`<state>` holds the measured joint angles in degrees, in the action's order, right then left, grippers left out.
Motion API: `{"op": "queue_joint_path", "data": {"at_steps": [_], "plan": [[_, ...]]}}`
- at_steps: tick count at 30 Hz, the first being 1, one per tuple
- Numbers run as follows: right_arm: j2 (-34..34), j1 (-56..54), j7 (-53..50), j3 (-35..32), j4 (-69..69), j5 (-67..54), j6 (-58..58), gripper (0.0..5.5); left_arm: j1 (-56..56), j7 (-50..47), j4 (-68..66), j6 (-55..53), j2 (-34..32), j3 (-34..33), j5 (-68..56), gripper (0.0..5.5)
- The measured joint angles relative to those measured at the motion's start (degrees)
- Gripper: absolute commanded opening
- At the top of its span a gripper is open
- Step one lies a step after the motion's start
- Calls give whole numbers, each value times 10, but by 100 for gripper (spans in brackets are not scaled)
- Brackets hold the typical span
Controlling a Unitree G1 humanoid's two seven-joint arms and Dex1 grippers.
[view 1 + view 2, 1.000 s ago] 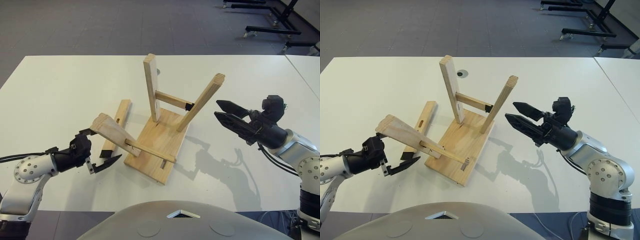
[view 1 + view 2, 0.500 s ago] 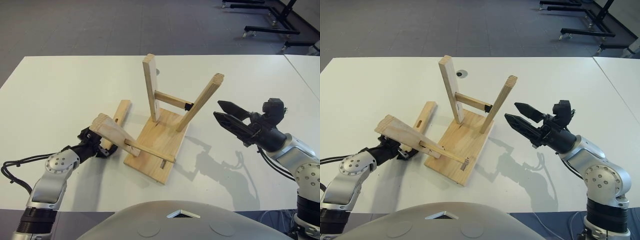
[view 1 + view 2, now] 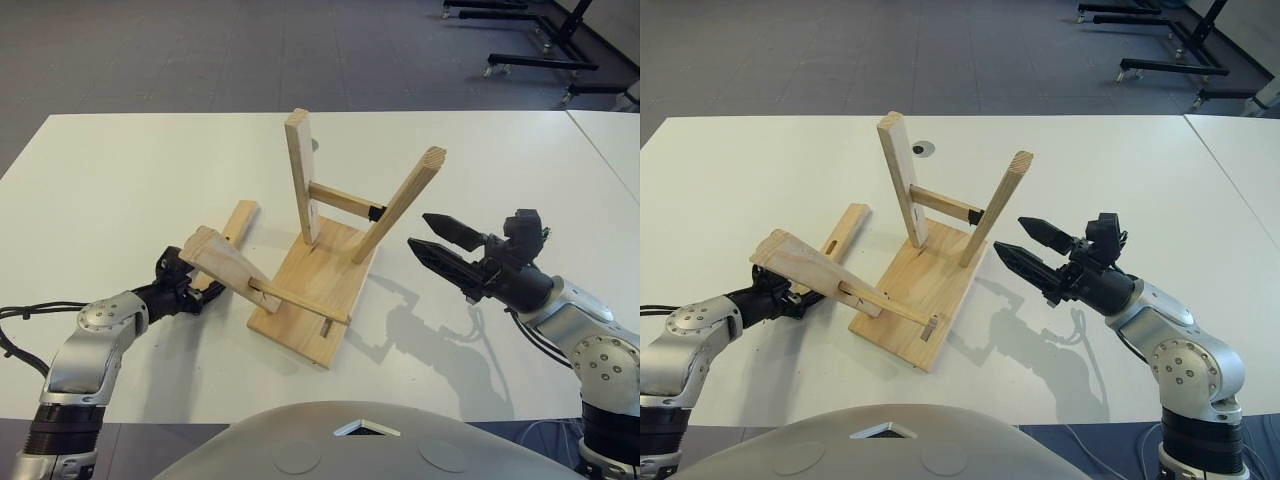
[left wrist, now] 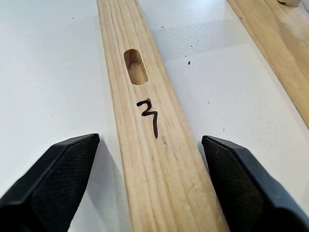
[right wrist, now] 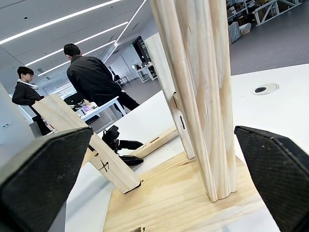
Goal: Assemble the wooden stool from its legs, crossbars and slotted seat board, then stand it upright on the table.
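Observation:
The seat board (image 3: 318, 285) lies flat on the white table (image 3: 120, 170). Two legs stand up from it, joined by a crossbar (image 3: 345, 202). A third leg (image 3: 225, 262) leans off the board's left side, with a thin crossbar (image 3: 300, 303) sticking out from it. A loose slotted leg (image 4: 149, 121) lies on the table left of the board. My left gripper (image 3: 203, 293) is open, with a finger on each side of the loose leg's near end. My right gripper (image 3: 438, 240) is open, hovering just right of the tilted upright leg (image 5: 198, 96).
A round cable port (image 3: 925, 148) sits in the table behind the stool. A second table (image 3: 615, 130) adjoins at the far right. Metal frames (image 3: 545, 55) stand on the floor beyond. Bare table surface lies to the right and far left.
My left gripper has moved forward from the table's near side and now straddles the loose leg. My right gripper has shifted left, closer to the upright legs.

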<state>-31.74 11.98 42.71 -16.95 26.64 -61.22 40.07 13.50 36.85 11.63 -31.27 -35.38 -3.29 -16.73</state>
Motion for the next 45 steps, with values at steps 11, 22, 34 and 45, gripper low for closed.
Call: {"op": "queue_joint_path", "data": {"at_steps": [11,22,34,45], "plan": [[3,0,0,10,-2,16,-14,540,-19,12,-49,40,-8,2,-7,206],[3,-17,-13,-108,-26,-174,6,540,-33,1,-76,93,32,-90,-65,206],[6,-266,-150,-28,45,-334,-20,540,-255,117,204,-11,-5,-115,-458,206],[98,-316,-162,104,59,-269,-40,540,-291,149,215,-54,-5,-49,-512,206]]}}
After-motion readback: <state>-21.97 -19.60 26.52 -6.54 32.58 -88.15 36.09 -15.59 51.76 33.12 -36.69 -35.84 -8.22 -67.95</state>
